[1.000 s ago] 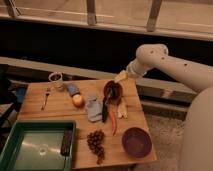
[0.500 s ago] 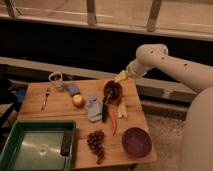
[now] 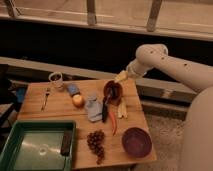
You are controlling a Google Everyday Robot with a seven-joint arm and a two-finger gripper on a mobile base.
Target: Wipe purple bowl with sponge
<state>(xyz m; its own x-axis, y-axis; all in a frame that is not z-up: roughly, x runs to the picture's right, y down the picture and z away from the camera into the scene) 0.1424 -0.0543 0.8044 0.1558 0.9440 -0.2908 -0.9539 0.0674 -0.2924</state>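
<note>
The purple bowl (image 3: 137,141) sits at the front right corner of the wooden table (image 3: 60,114), with nothing in it. The sponge (image 3: 73,90), small and blue, lies toward the back of the table, just behind an apple (image 3: 78,100). My gripper (image 3: 121,76) hangs at the end of the white arm (image 3: 165,62) above the table's back right edge, beside a reddish-brown bowl (image 3: 113,91). It is open and holds nothing, far from both the sponge and the purple bowl.
A grey-blue cloth (image 3: 93,108), a dark utensil (image 3: 106,107), a red chili (image 3: 114,122) and a yellow item (image 3: 122,109) crowd the middle. Grapes (image 3: 96,142) lie in front. A green tray (image 3: 37,147) fills the front left. A cup (image 3: 56,79) and fork (image 3: 46,97) are at back left.
</note>
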